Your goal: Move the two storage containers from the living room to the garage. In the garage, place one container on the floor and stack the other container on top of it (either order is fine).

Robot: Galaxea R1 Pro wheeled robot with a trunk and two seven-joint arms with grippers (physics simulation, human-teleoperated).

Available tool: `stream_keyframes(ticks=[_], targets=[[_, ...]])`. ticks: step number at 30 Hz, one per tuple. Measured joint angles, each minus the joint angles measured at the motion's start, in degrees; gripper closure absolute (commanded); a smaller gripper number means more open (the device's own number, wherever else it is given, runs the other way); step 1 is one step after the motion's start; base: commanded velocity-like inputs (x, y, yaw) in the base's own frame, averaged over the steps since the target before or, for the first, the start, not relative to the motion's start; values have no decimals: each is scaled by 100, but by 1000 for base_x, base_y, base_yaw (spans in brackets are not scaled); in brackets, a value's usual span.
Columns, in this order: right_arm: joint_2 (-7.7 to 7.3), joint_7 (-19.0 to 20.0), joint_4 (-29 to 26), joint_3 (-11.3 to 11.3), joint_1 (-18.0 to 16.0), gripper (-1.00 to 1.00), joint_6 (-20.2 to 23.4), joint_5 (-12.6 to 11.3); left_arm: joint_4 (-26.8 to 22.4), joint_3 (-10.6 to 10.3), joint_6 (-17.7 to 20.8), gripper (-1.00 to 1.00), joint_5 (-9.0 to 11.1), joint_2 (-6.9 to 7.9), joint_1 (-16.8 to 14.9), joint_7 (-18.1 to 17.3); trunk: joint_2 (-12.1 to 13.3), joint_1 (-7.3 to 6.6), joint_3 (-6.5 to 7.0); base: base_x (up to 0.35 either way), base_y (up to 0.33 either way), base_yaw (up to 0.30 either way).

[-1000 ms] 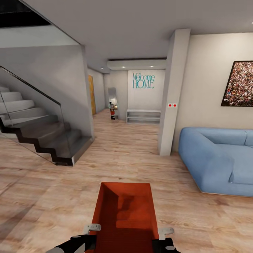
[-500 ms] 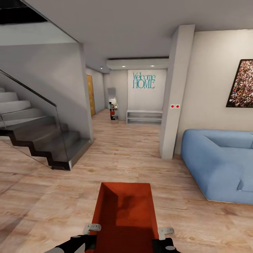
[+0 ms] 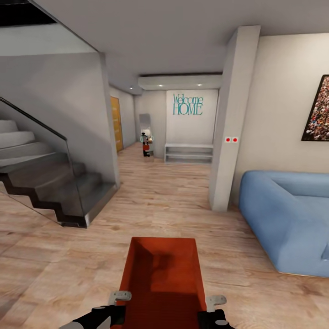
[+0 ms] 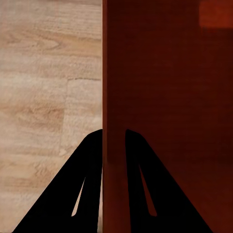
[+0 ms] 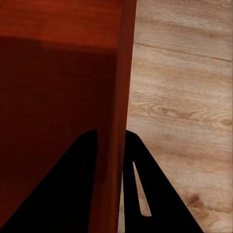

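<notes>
I carry one orange-red storage container (image 3: 162, 278) in front of me, open top up, above the light wood plank floor (image 3: 151, 205). My left gripper (image 3: 119, 299) is shut on the container's left wall (image 4: 114, 87), one finger inside and one outside. My right gripper (image 3: 211, 302) is shut on the right wall (image 5: 121, 87) the same way. The bin is empty inside. The second container is out of view.
A dark staircase with a glass rail (image 3: 50, 183) stands at the left. A white pillar (image 3: 230, 123) and a blue sofa (image 3: 292, 219) are at the right. A hallway with a "Welcome HOME" sign (image 3: 187, 105), a white bench (image 3: 188, 152) and a wooden door (image 3: 115, 123) lies ahead.
The whole view has shifted: the staircase slid left and the pillar and sofa slid right and grew nearer. The container and both grippers keep their place in the picture.
</notes>
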Motion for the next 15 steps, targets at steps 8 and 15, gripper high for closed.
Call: stream_keyframes(ticks=[8, 15], targets=[[0, 0, 0, -1, 0, 100, 0, 0, 0, -6, 0, 100, 6, 0, -1, 0, 0, 0, 0, 324, 0, 0], [0, 0, 1, 2, 0, 100, -7, -6, -2, -9, 0, 100, 7, 0, -1, -1, 0, 0, 0, 324, 0, 0]])
